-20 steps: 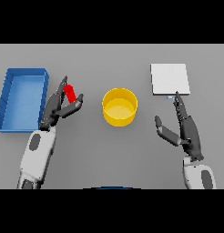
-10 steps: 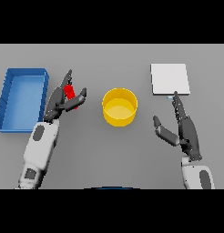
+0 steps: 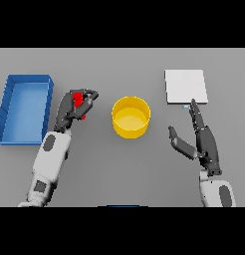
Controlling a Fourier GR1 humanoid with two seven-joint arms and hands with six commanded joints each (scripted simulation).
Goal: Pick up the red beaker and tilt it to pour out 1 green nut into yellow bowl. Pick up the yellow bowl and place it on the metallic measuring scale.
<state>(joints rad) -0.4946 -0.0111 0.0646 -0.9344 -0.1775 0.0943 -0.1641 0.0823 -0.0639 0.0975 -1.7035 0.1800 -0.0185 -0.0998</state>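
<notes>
Head view: on the grey desk [image 3: 119, 169], the left hand [image 3: 72, 109] has its fingers clamped round the red beaker [image 3: 79, 102], which sits at about nine o'clock from the yellow bowl [image 3: 130, 116], near it but apart. A blue bin [image 3: 23, 108] lies further out at nine o'clock. The right hand [image 3: 200, 142], fingers straight and apart, hovers at four o'clock from the bowl, its fingertips reaching toward the white scale [image 3: 185, 86] at two o'clock.
</notes>
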